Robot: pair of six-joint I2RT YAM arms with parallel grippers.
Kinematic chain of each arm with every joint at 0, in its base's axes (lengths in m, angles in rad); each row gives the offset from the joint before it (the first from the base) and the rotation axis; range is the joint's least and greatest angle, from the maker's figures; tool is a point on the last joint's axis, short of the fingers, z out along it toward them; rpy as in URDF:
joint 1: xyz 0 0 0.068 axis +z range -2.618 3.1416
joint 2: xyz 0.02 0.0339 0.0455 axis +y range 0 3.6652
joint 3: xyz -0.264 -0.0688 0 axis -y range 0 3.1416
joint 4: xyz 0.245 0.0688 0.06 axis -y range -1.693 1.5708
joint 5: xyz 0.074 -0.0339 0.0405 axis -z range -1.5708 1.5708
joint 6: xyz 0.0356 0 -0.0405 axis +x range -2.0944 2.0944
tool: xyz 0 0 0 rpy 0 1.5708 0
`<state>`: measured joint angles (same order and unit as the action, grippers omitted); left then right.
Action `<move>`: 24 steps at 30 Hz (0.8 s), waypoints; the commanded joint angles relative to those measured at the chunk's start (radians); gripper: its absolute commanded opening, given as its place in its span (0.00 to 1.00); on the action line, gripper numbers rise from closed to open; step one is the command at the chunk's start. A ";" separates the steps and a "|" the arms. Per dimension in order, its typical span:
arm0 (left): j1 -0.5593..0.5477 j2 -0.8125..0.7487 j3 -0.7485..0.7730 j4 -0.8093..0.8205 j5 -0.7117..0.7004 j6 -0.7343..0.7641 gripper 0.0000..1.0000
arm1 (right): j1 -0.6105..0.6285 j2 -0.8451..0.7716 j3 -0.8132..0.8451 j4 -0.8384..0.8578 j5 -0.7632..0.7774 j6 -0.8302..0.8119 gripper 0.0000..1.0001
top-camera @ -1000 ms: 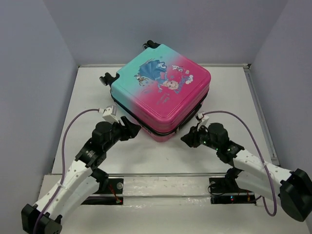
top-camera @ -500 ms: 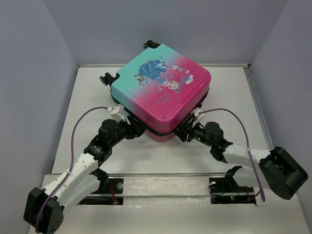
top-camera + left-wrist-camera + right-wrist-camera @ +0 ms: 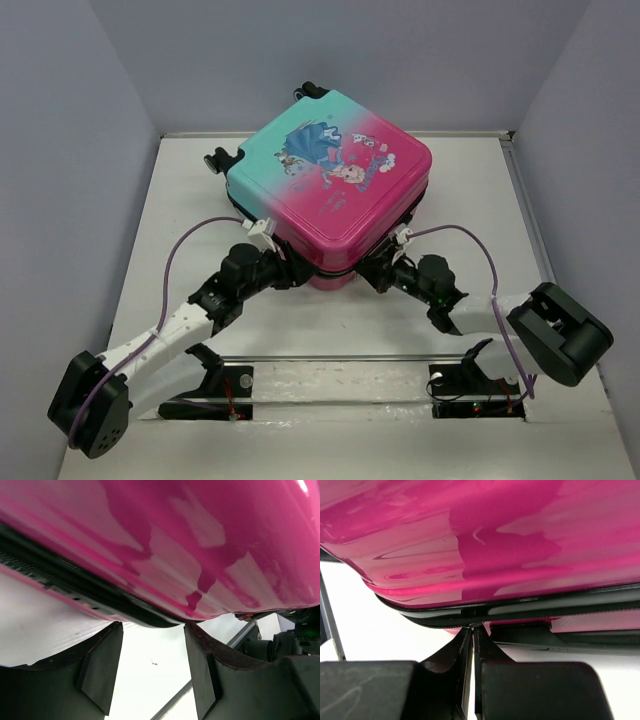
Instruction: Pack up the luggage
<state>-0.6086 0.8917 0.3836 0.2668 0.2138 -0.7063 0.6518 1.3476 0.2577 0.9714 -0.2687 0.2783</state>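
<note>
The luggage (image 3: 335,180) is a pink-to-teal hard-shell suitcase that lies flat with its lid down, princess picture up, one corner pointing at me. My left gripper (image 3: 290,272) is open at the near-left side of that corner; in the left wrist view its fingertips (image 3: 112,630) reach up to the black zipper band under the pink shell (image 3: 200,540). My right gripper (image 3: 372,275) is at the near-right side. In the right wrist view it (image 3: 474,629) is shut on a small metal zipper pull (image 3: 476,625) on the black seam of the luggage (image 3: 495,540).
The suitcase's black wheels (image 3: 222,158) stick out at its back left. Grey walls enclose the white table (image 3: 180,200) on three sides. A metal rail (image 3: 330,357) runs along the near edge between the arm bases.
Both arms have stretched forward to the suitcase's near corner. The left gripper now touches the zipper band, and the right gripper has reached the seam.
</note>
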 commanded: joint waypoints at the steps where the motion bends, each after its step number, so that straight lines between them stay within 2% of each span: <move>1: -0.049 0.059 0.096 0.120 -0.031 -0.009 0.62 | 0.061 -0.042 -0.035 0.097 0.043 0.042 0.07; 3: -0.060 0.113 0.123 0.138 -0.040 -0.007 0.62 | 0.107 -0.100 -0.031 0.002 0.091 0.047 0.07; 4: -0.066 0.130 0.151 0.161 -0.050 -0.009 0.61 | 0.135 -0.119 -0.028 -0.104 0.147 0.047 0.07; 6: -0.077 0.190 0.201 0.186 -0.048 -0.009 0.59 | 0.225 -0.177 -0.006 -0.219 0.213 0.044 0.07; 7: -0.083 0.208 0.221 0.189 -0.048 -0.005 0.59 | 0.286 -0.194 0.018 -0.338 0.274 0.051 0.07; 10: -0.114 0.269 0.294 0.201 -0.056 -0.002 0.58 | 0.382 -0.231 0.072 -0.479 0.365 0.085 0.07; 14: -0.161 0.331 0.377 0.200 -0.056 0.004 0.57 | 0.529 -0.128 0.214 -0.577 0.498 0.145 0.07; 15: -0.171 0.342 0.405 0.184 -0.053 0.010 0.56 | 0.570 -0.054 0.292 -0.577 0.526 0.151 0.07; 17: -0.184 0.334 0.438 0.128 -0.060 0.033 0.57 | 0.580 0.026 0.362 -0.550 0.612 0.169 0.07; 18: -0.184 0.325 0.487 0.015 -0.095 0.078 0.59 | 0.580 0.095 0.417 -0.513 0.703 0.195 0.07; 20: -0.180 0.294 0.538 -0.111 -0.152 0.134 0.69 | 0.580 0.128 0.442 -0.444 0.813 0.229 0.07; 21: -0.145 0.249 0.575 -0.209 -0.166 0.169 0.83 | 0.580 0.181 0.448 -0.407 0.854 0.245 0.07; 22: -0.110 0.222 0.590 -0.247 -0.160 0.177 0.88 | 0.580 0.206 0.459 -0.340 0.903 0.246 0.07; 23: -0.017 0.166 0.604 -0.273 -0.140 0.186 0.95 | 0.580 0.241 0.466 -0.335 0.917 0.269 0.07; 24: 0.042 0.142 0.639 -0.343 -0.092 0.195 0.97 | 0.580 0.252 0.472 -0.332 0.924 0.285 0.07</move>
<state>-0.7082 1.1786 0.8516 -0.0986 0.1329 -0.5701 1.1954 1.4872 0.6422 0.4835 0.6231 0.4728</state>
